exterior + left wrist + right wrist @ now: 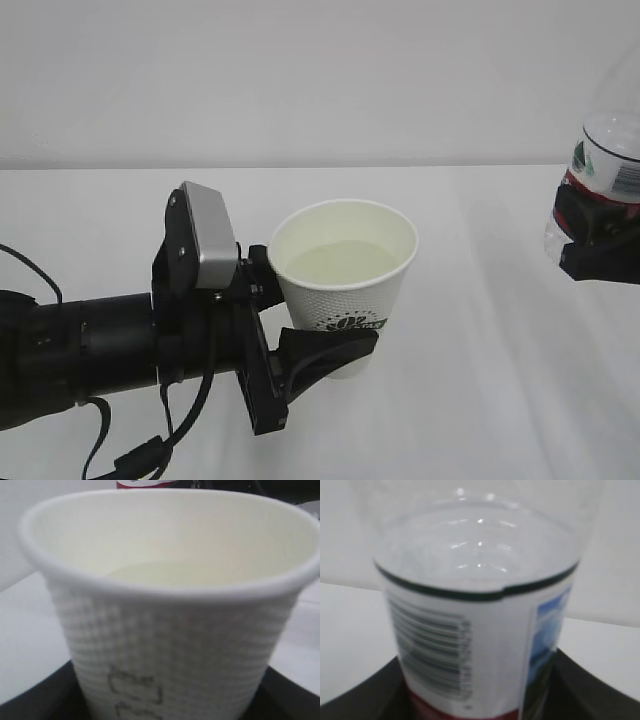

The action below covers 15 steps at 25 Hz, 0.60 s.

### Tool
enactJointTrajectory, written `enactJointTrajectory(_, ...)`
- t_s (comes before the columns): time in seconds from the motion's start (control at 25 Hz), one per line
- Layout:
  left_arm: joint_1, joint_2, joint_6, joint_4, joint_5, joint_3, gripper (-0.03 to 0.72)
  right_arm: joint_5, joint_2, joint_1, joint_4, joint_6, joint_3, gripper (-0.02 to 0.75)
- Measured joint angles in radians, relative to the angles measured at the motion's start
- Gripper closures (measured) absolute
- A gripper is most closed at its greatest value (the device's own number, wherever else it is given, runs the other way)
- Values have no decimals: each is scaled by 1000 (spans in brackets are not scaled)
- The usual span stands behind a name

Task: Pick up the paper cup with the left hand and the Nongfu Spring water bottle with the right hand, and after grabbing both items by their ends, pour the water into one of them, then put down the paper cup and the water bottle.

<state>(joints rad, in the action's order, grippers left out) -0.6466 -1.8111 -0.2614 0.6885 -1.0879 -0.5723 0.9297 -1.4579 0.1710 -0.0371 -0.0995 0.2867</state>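
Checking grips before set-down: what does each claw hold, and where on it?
Left claw grips the paper cup around its lower body. Right claw grips the water bottle at its labelled lower part.

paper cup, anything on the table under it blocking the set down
Nothing visible does. The paper cup sits in the left hand, and the white table below and around it shows bare. The water bottle is far off right.

No text is legible: paper cup (345,285) print and bottle (470,630) barcode blur.

Bright, even light; soft shadows; both wrist views blurred
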Motion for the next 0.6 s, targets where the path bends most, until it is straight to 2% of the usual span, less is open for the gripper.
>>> enactJointTrajectory(0.16, 0, 0, 0, -24, 0, 0, 180, 0, 0, 0, 0, 0, 0, 290)
enactJointTrajectory(0.6, 0, 0, 30, -174, 0, 0, 181, 2, 0, 0, 0, -2, 0, 290)
